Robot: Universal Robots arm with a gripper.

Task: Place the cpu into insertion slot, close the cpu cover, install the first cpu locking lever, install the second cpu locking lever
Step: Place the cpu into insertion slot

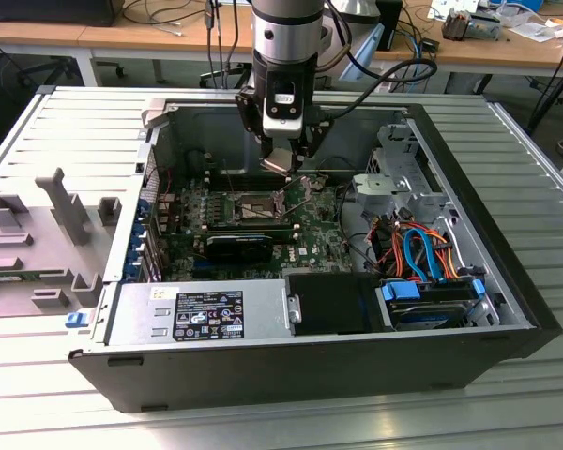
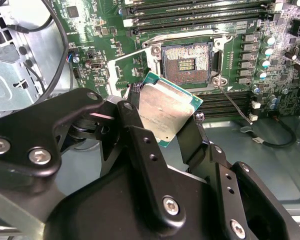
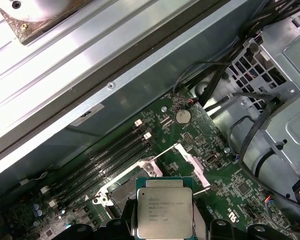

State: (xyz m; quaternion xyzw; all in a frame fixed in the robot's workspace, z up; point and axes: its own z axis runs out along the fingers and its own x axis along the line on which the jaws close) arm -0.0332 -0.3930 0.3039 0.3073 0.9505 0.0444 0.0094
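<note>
**Exterior view:** A grey robot arm (image 1: 283, 37) is hanging over an open black tower computer case (image 1: 310, 375). Its black gripper (image 1: 280, 157) is poised above the green circuit board (image 1: 314, 234) and is clamping the cpu (image 1: 278, 164), a thin square chip with a silvery-grey top, held tilted. The insertion slot (image 1: 249, 206), a square socket with a dark centre and a silvery rim, is lying below the chip and apart from it, with open air above. A long black card (image 1: 235, 246) is sitting near the slot's nearer edge. A silvery drive cage (image 1: 399, 178) and orange and blue cables (image 1: 418, 251) are crowding the exterior view's right.

**Second wrist view:** Black fingers (image 2: 135, 117) are pressing on two opposite edges of the chip, leaving a green corner jutting free. The slot is lying uncovered. The cpu cover (image 2: 129, 55), a thin silvery frame plate, is standing swung open beside it. A thin wire lever (image 2: 233, 104) is angling out from the slot's corner. Long black memory slots (image 2: 190, 17) are flanking the socket on two sides.

**First wrist view:** The chip is hiding part of the slot, and the cover is standing open just beyond it. A round silver coin cell (image 3: 182, 116) is sitting nearby on the board, with cables trailing off the drive cage close by.
</note>
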